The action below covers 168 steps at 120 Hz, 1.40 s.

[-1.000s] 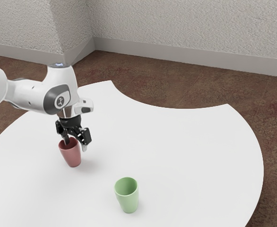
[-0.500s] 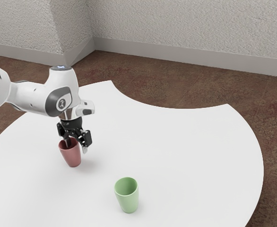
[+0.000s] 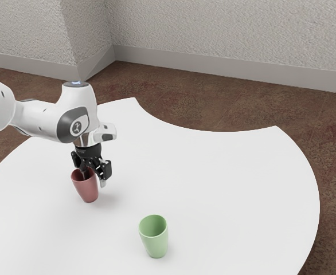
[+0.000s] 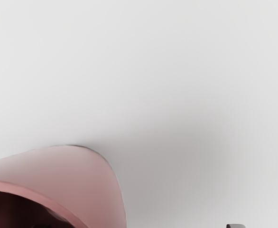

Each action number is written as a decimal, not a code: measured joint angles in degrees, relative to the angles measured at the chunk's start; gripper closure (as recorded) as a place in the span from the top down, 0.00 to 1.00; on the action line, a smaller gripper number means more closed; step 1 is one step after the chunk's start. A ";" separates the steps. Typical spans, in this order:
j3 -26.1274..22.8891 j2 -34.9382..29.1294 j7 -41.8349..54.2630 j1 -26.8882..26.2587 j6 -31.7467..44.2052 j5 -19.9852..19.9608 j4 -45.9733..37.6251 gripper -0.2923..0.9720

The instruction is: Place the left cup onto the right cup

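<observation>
Red, smooth-walled tapered cup (image 3: 86, 187) stands upright on the round white counter (image 3: 225, 172), not yet lifted; my fingers (image 3: 105, 171) are open astride its rim, the outer one clear of the wall. Gripping, lifting and carrying it onto the pale green cup (image 3: 153, 235), well apart, all remain.

The gripper (image 3: 94, 173) sits right over the red cup (image 3: 88, 190) and covers part of its rim, so I can't tell if it's got hold of it. The arm (image 3: 39, 119) runs off the exterior view's left edge, and the table (image 3: 225, 189) is clipped at the bottom. In the wrist view the cup is blurry and cut off, and there's a tiny dark bit (image 4: 235, 226) at the edge, no idea what.
</observation>
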 joint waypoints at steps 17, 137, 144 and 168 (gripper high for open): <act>0.00 -0.02 -0.02 -0.06 0.07 0.00 -0.18 0.56; 0.00 0.85 -0.18 0.41 1.35 0.00 -0.70 0.36; 0.00 0.85 -0.19 0.39 1.38 -0.01 -0.70 0.34; 0.00 0.79 -0.20 0.35 1.43 0.05 -0.70 0.27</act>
